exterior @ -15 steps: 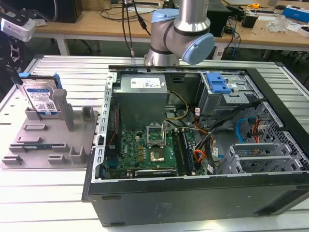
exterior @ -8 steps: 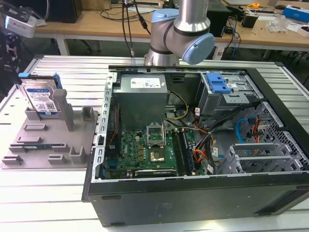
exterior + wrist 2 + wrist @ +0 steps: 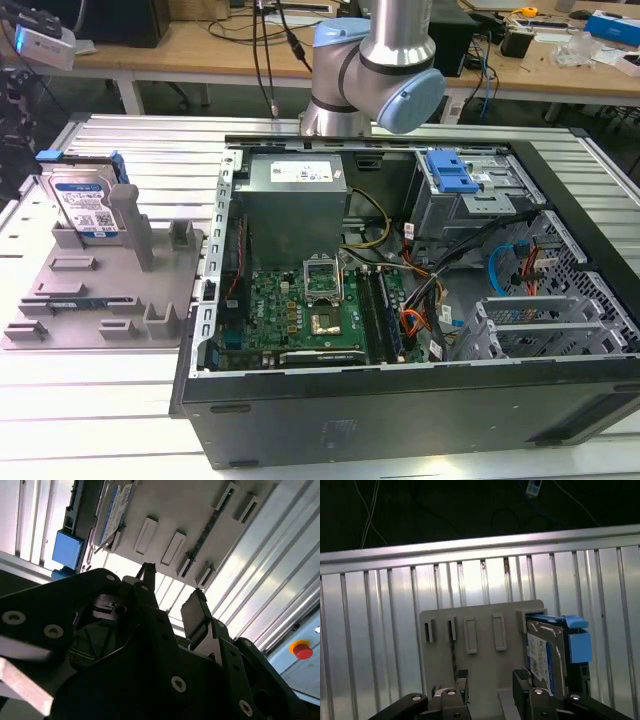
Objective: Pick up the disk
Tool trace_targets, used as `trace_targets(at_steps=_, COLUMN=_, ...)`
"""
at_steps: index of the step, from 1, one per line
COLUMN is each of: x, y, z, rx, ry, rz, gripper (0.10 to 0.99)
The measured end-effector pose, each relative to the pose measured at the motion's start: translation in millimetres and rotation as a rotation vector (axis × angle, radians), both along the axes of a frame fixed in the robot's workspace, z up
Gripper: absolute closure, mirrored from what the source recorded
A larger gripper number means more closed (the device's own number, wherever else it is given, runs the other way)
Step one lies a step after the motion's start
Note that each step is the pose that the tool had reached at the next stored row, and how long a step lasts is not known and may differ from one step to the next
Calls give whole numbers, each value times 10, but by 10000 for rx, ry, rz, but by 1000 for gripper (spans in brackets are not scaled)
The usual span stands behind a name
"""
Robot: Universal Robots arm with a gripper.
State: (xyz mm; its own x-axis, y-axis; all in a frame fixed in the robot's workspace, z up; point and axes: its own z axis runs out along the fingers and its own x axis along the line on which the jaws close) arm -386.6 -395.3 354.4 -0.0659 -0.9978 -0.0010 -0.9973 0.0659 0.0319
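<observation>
We work over the ribbed metal surface [image 3: 100,400]. The open black computer case [image 3: 400,420] takes up most of it, so we judge the reach should stay outside the case walls. At the exterior view's left lies the grey fixture tray [image 3: 100,290]. Its posts [image 3: 128,225] crowd the grasp, and we think the fingers must close squarely on the disk's flat faces, clear of those posts. The disk [image 3: 85,205] stands on edge at the tray's far corner. In the first wrist view the end effector [image 3: 492,676] hangs released, nothing between its fingers, facing the tray. The disk [image 3: 545,655] sits apart from it, off beyond one finger, not between the two.
</observation>
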Motion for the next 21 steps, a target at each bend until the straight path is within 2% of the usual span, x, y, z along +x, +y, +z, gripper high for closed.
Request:
trace_targets(at_steps=6, x=-1, y=10, z=0, rx=-3, ry=-11, rz=106, gripper=604)
trace_targets(at_steps=7, x=0, y=86, z=0, rx=-36, ry=-10, rz=109, gripper=604)
trace_targets(at_steps=9, x=0, y=173, z=-1, rx=-81, ry=-11, rz=107, gripper=604)
trace_targets(at_steps=10, x=0, y=272, z=-1, rx=-119, ry=-11, rz=109, gripper=604)
trace_targets(at_steps=13, x=1, y=456, z=-1, rx=-163, ry=-10, rz=109, gripper=604)
trace_targets(at_steps=15, x=1, y=623, z=-1, rx=-182, ry=-13, rz=112, gripper=604)
trace_targets(at_steps=18, x=0, y=775, z=-2, rx=-209, ry=-32, rz=144, gripper=604)
trace_targets(at_steps=21, x=-1, y=856, z=-15, rx=-280, ry=-77, rz=231, gripper=604)
